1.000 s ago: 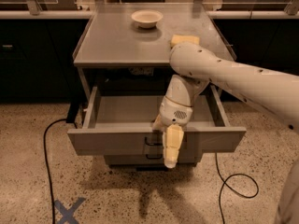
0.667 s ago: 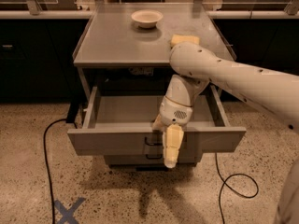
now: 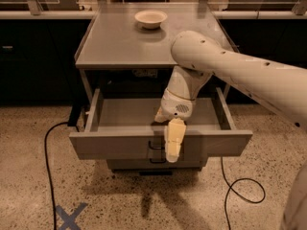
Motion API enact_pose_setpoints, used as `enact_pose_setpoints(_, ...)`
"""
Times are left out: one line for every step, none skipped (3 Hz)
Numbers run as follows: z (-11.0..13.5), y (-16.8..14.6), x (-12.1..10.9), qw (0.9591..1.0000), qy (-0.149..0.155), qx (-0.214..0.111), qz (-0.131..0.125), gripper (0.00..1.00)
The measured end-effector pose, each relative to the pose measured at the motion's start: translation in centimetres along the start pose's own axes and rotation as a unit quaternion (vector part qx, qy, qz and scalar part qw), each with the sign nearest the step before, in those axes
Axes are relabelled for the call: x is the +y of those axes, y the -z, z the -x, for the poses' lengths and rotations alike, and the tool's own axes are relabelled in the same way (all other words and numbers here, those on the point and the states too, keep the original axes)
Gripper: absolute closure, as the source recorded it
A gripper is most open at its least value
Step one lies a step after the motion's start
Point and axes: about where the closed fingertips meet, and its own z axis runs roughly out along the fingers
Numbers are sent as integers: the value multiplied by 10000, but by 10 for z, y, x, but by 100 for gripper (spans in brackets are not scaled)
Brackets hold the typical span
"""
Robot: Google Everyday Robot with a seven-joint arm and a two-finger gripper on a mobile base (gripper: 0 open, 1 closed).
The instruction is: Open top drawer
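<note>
The top drawer (image 3: 110, 145) is a wide grey metal drawer under a grey table top (image 3: 120, 42). It stands pulled out towards me, and its bare inside (image 3: 129, 113) shows. A small dark wire handle (image 3: 154, 145) sits at the centre of its flat front. My gripper (image 3: 173, 141) hangs down from the cream arm (image 3: 240, 75) over the drawer's front edge. It lies against the front just to the right of the handle. A narrower grey drawer (image 3: 153, 164) shows below, partly hidden by the open drawer.
A pale bowl (image 3: 150, 18) sits at the back of the table top. Black cables lie on the speckled floor at the left (image 3: 47, 166) and at the right (image 3: 240, 186). A blue tape cross (image 3: 69, 216) marks the floor. Dark cabinets (image 3: 33, 61) stand behind.
</note>
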Motion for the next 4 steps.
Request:
enact_pose_setpoints(-2, -1, -4, 9999, 65, 96, -87, 0)
enact_pose_setpoints(-22, -25, -10, 10000, 0, 77, -22, 0)
enact_pose_setpoints(-38, -48, -17, 10000, -39, 3, 30, 0)
enact_pose_setpoints(-37, -45, -16, 10000, -39, 3, 30, 0)
